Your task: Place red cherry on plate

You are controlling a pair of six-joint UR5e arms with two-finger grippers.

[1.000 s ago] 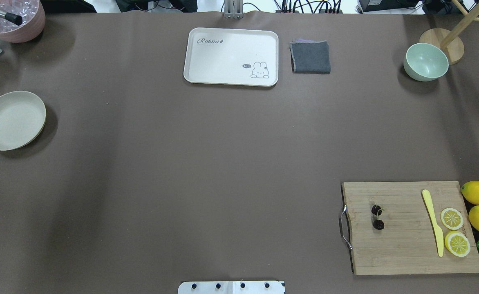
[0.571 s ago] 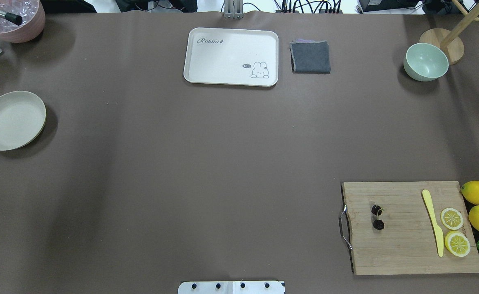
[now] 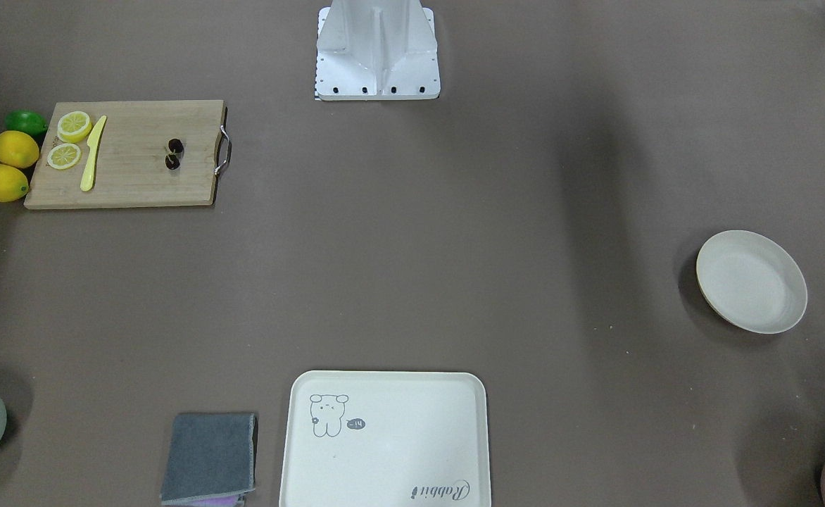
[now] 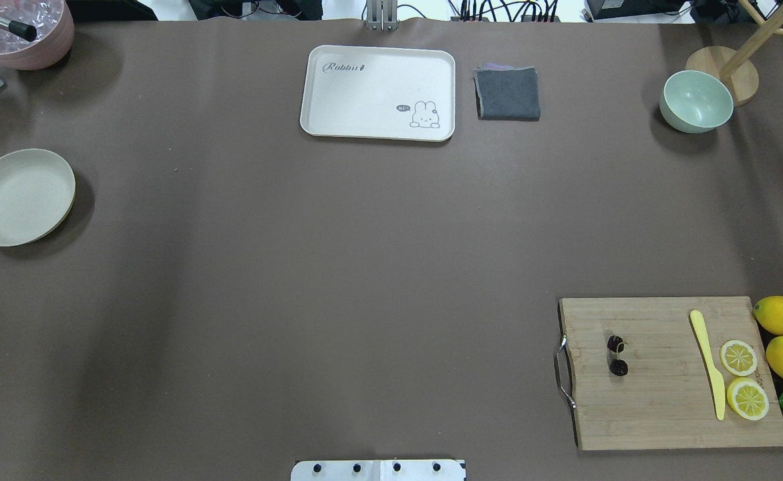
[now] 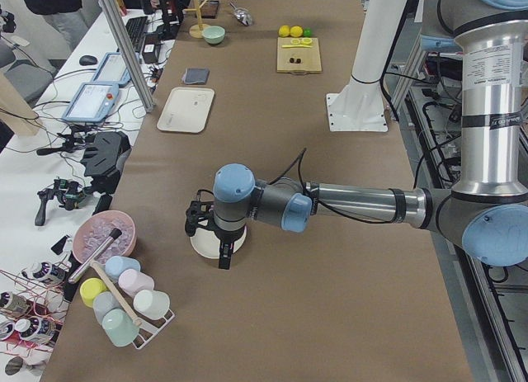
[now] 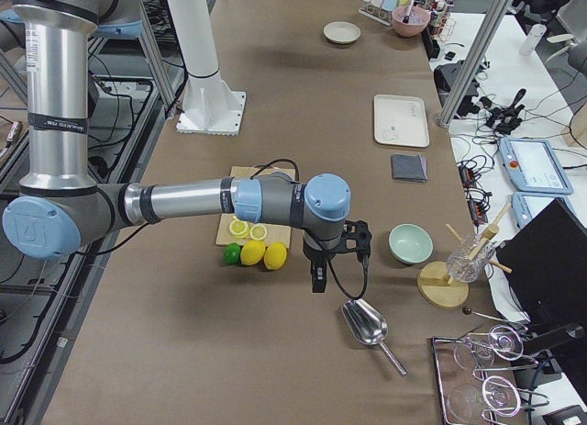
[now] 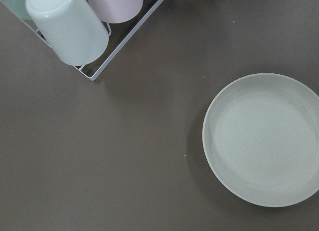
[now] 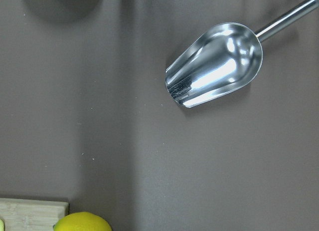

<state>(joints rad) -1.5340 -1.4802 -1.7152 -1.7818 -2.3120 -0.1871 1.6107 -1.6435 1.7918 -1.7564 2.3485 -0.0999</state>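
- Front view: the cherry (image 3: 174, 154) lies on the board (image 3: 131, 186), near its handle. The plate (image 3: 751, 282) is well apart, across the counter (image 3: 412, 246). Such a tiny thing could drop on that long carry.
- Overhead: no arm shows. The cherry is two balls on a thin stem, so a pinch could slip off.
- Left side view: the left claw (image 5: 221, 252) hangs by the plate. I cannot tell if it is released or clenched. It could get in the way.
- Right side view: the right claw (image 6: 317, 276) hangs near the lemons (image 6: 274, 255). I cannot tell its state either. It could bump them.
- Left wrist: the plate is empty, with cups (image 7: 67, 26) close by.
- Right wrist: a scoop (image 8: 214, 66) lies below. A low move could hit it.
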